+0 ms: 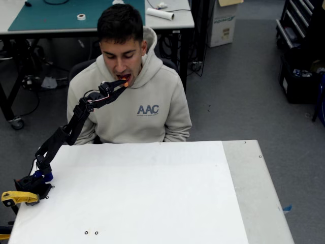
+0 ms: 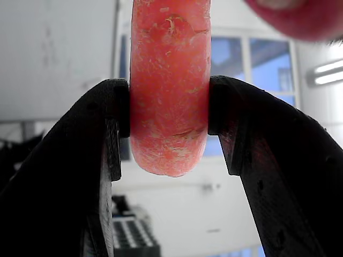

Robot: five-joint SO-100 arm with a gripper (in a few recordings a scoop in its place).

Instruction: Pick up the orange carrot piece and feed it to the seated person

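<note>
Wrist view: black gripper (image 2: 169, 107) clenched on one orange carrot piece (image 2: 169, 85), both fingers (image 2: 80, 160) pressing its sides. Fixed view: single arm (image 1: 66, 133) reaches up from white table (image 1: 152, 193), carrot piece (image 1: 125, 83) at open mouth of seated person (image 1: 137, 101). One tape roll (image 1: 81, 17) on green mat (image 1: 56, 15) behind.

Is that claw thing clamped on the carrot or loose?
Clamped. In the wrist view both black fingers of the end effector press against the carrot, which is held at the person's open mouth.
</note>
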